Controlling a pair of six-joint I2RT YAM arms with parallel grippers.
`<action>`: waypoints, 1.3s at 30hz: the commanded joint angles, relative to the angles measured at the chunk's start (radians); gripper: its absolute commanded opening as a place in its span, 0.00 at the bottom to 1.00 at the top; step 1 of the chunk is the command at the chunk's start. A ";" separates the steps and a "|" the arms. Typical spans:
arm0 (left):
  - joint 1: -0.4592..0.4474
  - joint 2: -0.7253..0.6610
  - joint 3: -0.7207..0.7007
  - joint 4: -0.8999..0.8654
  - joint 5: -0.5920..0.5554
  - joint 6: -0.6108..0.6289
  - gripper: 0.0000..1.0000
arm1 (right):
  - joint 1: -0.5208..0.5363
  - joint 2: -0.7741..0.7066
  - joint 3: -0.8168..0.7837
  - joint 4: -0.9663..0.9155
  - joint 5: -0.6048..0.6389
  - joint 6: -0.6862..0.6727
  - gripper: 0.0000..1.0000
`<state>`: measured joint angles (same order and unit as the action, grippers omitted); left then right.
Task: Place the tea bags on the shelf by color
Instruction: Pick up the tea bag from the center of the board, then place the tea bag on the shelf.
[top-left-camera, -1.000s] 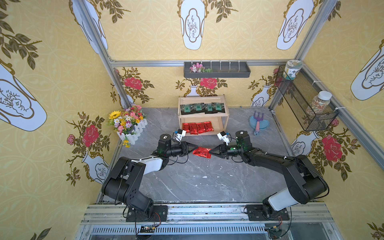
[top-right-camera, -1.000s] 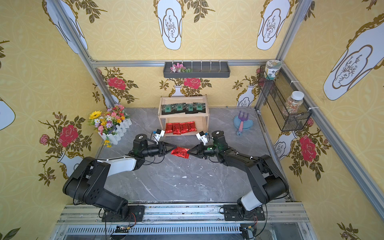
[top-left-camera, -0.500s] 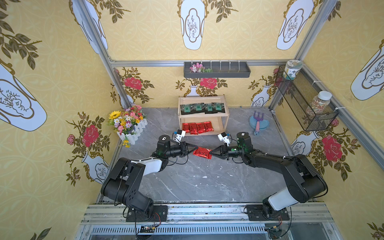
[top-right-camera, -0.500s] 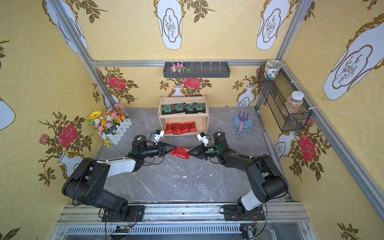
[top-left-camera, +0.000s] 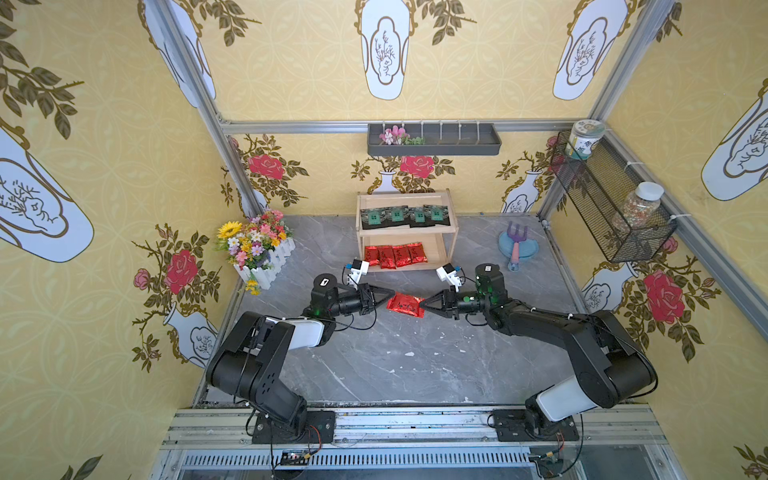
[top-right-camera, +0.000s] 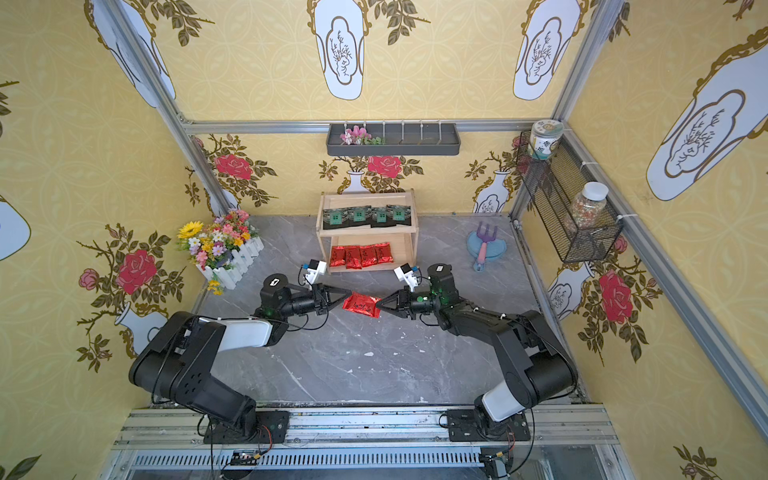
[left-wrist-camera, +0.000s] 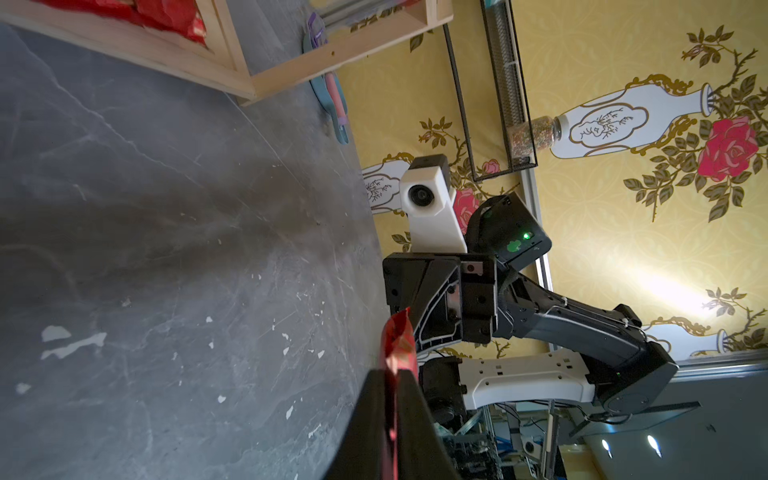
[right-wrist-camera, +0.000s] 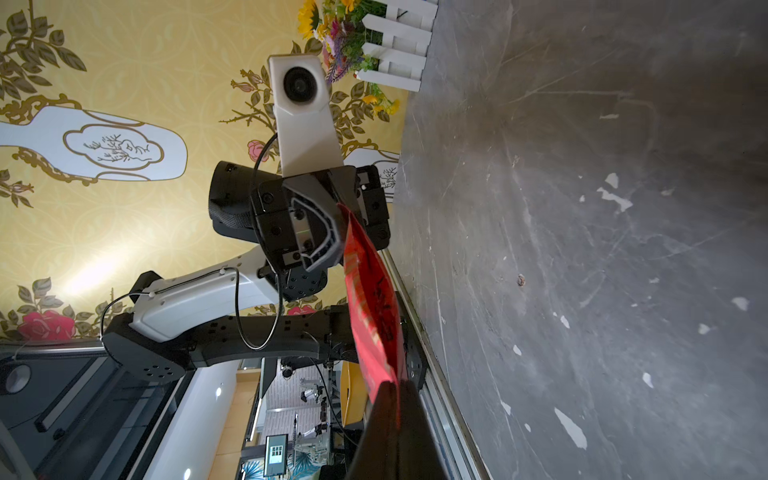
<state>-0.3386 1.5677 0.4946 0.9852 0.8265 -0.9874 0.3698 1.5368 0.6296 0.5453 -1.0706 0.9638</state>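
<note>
A red foil tea bag hangs above the grey table between my two grippers. My right gripper is shut on one end of it. My left gripper is at the other end, jaws slightly parted around the foil. The wooden shelf stands behind at the back wall. Several black tea bags lie on its top tier. Several red ones lie on its lower tier.
A flower box with a white fence stands at the back left. A blue dish with a purple rake lies at the back right. A grey wall tray hangs above the shelf. A wire basket with two jars hangs on the right wall.
</note>
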 joint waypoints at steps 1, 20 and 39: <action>0.006 -0.020 -0.004 0.026 -0.018 -0.006 0.35 | -0.005 0.001 0.016 0.013 0.039 0.007 0.00; 0.013 -0.321 0.015 -0.556 -0.270 0.168 0.60 | 0.082 0.142 -0.128 0.600 0.833 0.294 0.00; 0.013 -0.369 -0.010 -0.556 -0.257 0.160 0.62 | 0.050 0.390 0.029 0.674 1.019 0.311 0.05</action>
<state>-0.3256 1.1999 0.4885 0.4255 0.5716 -0.8417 0.4244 1.9160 0.6426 1.1797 -0.0929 1.2785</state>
